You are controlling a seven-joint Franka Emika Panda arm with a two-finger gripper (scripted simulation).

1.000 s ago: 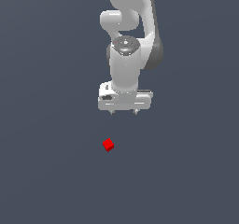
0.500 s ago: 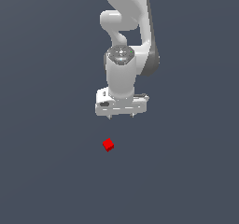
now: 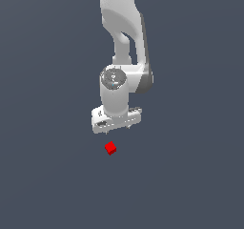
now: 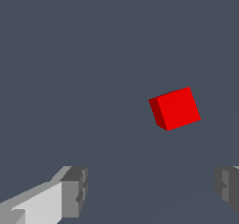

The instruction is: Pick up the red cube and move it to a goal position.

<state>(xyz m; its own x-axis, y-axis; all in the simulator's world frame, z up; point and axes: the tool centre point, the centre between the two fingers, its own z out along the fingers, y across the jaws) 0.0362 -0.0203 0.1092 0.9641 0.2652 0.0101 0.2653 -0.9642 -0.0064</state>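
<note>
One item logged: red cube (image 3: 110, 148) (image 4: 175, 108) — lay on the dark floor (image 3: 43, 175), free of any grip.
Gripper (image 3: 116, 125) (image 4: 151, 190): white, fingers spread wide, nothing between them.
Cube position: just below and ahead of the fingertips (image 4: 74, 190) — near, not touching.

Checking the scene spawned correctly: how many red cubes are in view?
1. The red cube lies alone on the dark floor, just below the gripper in the exterior view, apart from it. In the wrist view it sits ahead of the open fingers. Nothing appears hidden.
</note>
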